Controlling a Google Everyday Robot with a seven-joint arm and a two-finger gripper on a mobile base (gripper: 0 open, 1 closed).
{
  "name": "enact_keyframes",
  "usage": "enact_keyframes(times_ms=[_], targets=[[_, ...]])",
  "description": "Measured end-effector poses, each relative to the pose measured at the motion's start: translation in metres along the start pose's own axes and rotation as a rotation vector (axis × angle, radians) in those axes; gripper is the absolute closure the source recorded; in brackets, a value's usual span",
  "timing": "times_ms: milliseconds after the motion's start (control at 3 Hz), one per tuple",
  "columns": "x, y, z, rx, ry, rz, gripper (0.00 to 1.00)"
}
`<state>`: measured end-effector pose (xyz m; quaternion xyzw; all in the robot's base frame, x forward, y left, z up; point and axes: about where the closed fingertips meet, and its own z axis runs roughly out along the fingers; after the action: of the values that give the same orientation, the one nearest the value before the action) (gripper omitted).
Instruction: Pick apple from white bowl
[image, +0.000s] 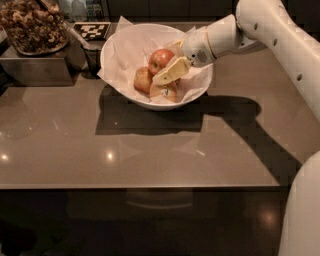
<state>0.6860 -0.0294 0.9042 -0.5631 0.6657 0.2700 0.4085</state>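
Camera view, far left: a tray of brown nuts (32, 25) sits on a raised metal stand, with a black-and-white checkered marker (91, 30) just beside it, neither having any part in the job. Next along, the white bowl (150, 104) stands on the brown counter (125, 150), lined with crinkled white paper (125, 45) whose corners stick up past the rim.

Inside lie the fruit: a paler yellow-orange apple (142, 79) on the left and another low at the front (164, 92). The apple (159, 57) wanted, the reddest and biggest, rests on top of the heap towards the back.

Right against that red apple is the gripper (170, 67), reaching into the bowl from the right on the white arm (270, 30) (the wrist hangs just over the rim). Whether it has clamped on the apple or only sits around it, I cannot tell.

As a judgement, the reach is done: the tool is down in the bowl at the right fruit. The lift is not, since the apple is lying among the others and nothing has cleared the rim. What remains is a straight rise out under a firm hold.
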Motion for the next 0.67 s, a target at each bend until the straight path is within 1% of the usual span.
enact_keyframes(times_ms=[667], targets=[[-0.0054, 0.0, -0.0051, 0.002, -0.012, 0.012, 0.86]])
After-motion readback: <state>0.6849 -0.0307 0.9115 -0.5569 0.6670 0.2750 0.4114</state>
